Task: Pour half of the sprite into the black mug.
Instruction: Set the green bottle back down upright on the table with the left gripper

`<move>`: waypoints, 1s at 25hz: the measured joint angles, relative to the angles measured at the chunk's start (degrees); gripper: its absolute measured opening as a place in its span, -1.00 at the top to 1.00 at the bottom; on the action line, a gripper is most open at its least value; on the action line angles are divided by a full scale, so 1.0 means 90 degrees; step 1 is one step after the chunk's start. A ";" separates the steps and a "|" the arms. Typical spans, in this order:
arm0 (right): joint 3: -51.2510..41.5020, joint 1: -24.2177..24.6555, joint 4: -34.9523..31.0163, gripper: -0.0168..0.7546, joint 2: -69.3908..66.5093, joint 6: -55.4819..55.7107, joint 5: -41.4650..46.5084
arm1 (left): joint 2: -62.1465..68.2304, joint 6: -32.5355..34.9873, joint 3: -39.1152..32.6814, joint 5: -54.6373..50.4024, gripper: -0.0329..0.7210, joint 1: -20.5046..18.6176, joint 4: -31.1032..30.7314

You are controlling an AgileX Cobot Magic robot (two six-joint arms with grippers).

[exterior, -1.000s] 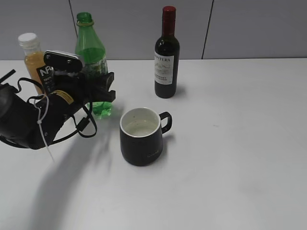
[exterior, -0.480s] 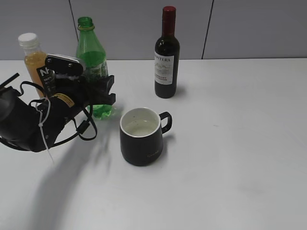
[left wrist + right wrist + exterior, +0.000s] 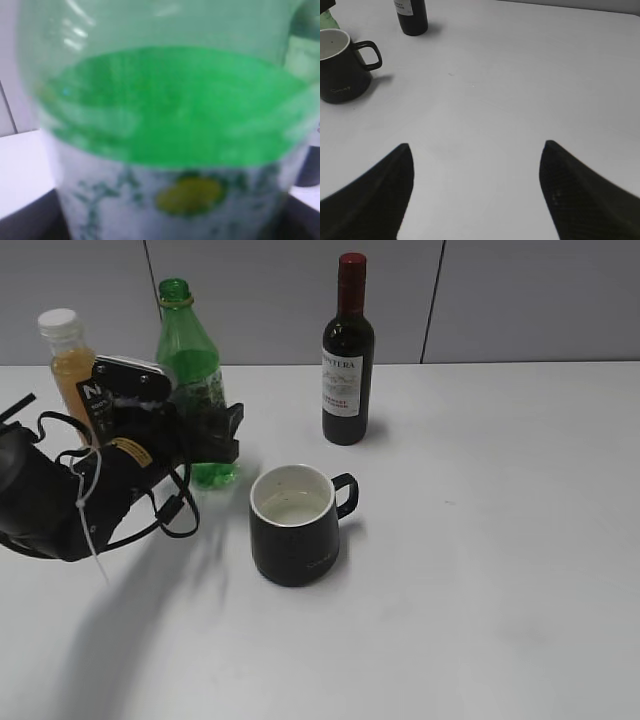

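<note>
The sprite [image 3: 185, 340], a green capless bottle with a pale label, stands upright at the back left of the table. My left gripper [image 3: 207, 435] is open around its lower body. The bottle fills the left wrist view [image 3: 170, 100], where the dark fingers show only at the lower corners. The black mug [image 3: 293, 540] stands right of the bottle, handle pointing right, with some clear liquid in its white inside. My right gripper [image 3: 476, 150] is open and empty above bare table, and the mug [image 3: 340, 75] lies far to its upper left. The right gripper is outside the exterior view.
A dark wine bottle with a red cap [image 3: 348, 350] stands at the back, behind the mug. An orange juice bottle with a white cap [image 3: 68, 360] stands behind my left arm. The white table [image 3: 480, 570] stretches to the right and front.
The sprite has come down a little and straightened to upright between my open left fingers. The mug and the other bottles have not moved.
</note>
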State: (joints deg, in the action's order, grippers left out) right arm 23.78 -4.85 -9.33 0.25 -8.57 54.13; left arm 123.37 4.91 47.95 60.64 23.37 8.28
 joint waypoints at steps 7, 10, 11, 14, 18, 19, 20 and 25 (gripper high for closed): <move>0.0000 0.0000 0.0000 -0.58 0.0000 0.0000 0.0000 | -0.0421 0.0000 -0.0577 -0.0017 -0.74 0.0000 -0.0011; 0.0000 0.0000 0.0000 -0.58 0.0000 0.0000 0.0000 | -0.0565 0.0000 -0.0735 -0.0010 -0.74 0.0000 -0.0011; 0.0000 0.0000 0.0000 -0.58 0.0000 0.0000 0.0000 | -0.0599 0.0000 -0.0808 -0.0010 -0.74 0.0000 -0.0011; 0.0000 0.0000 0.0000 -0.58 0.0000 0.0000 0.0000 | -0.0750 0.0000 -0.1092 -0.0008 -0.74 0.0000 -0.0024; 0.0000 0.0000 0.0000 -0.58 0.0000 0.0000 0.0000 | -0.1121 0.0000 -0.1511 -0.0014 -0.74 0.0000 -0.0031; 0.0000 0.0000 0.0000 -0.58 0.0000 0.0000 0.0000 | -0.1239 0.0000 -0.1593 -0.0010 -0.74 0.0000 -0.0031; 0.0000 0.0000 0.0000 -0.58 0.0000 0.0000 0.0000 | -0.1364 0.0000 -0.1691 -0.0033 -0.74 0.0000 -0.0031; 0.0000 0.0000 0.0000 -0.58 0.0000 0.0000 0.0000 | -0.2149 0.0045 -0.1963 -0.0944 -0.74 0.0000 0.0087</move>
State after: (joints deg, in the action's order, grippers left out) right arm 23.78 -4.85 -9.33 0.25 -8.57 54.13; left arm 104.03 5.32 30.28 52.14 23.37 9.07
